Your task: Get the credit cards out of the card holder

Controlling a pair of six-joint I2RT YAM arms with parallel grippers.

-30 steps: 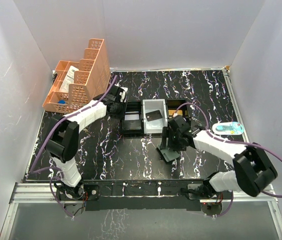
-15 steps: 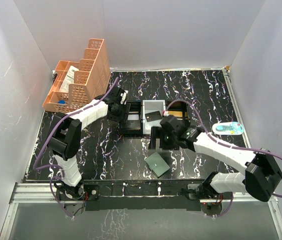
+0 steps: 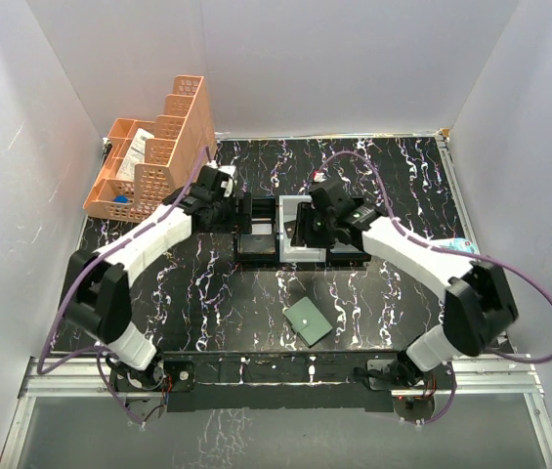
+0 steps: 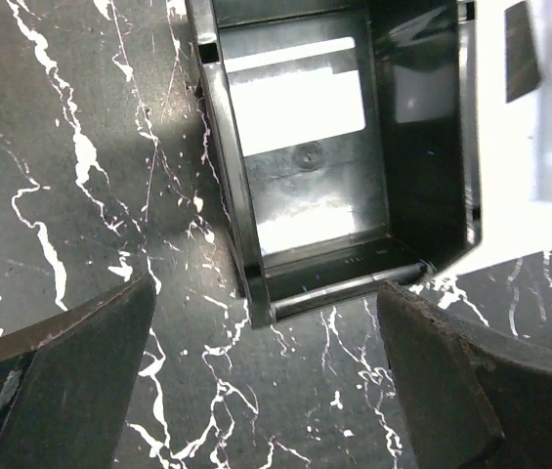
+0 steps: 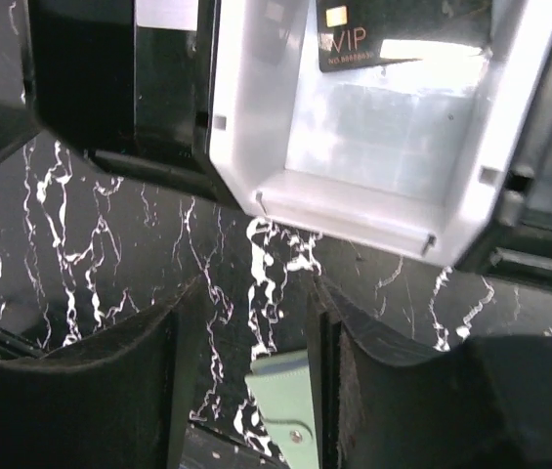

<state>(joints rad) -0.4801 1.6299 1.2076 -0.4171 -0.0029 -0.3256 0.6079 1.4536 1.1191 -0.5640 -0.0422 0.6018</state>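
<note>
While the top view shows the card holder (image 3: 308,320) lying flat on the black marble table (image 3: 197,293), apart from both arms, the right wrist view shows a dark VIP card (image 5: 354,44) in the tray's (image 5: 344,210) white box. The left gripper (image 4: 266,288) gapes wide, empty; the right gripper (image 5: 256,293) is partly open, empty. A second ago it held the card holder. White walls (image 3: 305,68) stand around.

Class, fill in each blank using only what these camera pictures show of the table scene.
1. The card holder lies flat on the ___, in front of the tray.
2. The dark VIP card lies in the tray's ___ compartment.
3. The lattice organiser at the back left is ___ in colour.

Missing words: table; white; orange.
</note>
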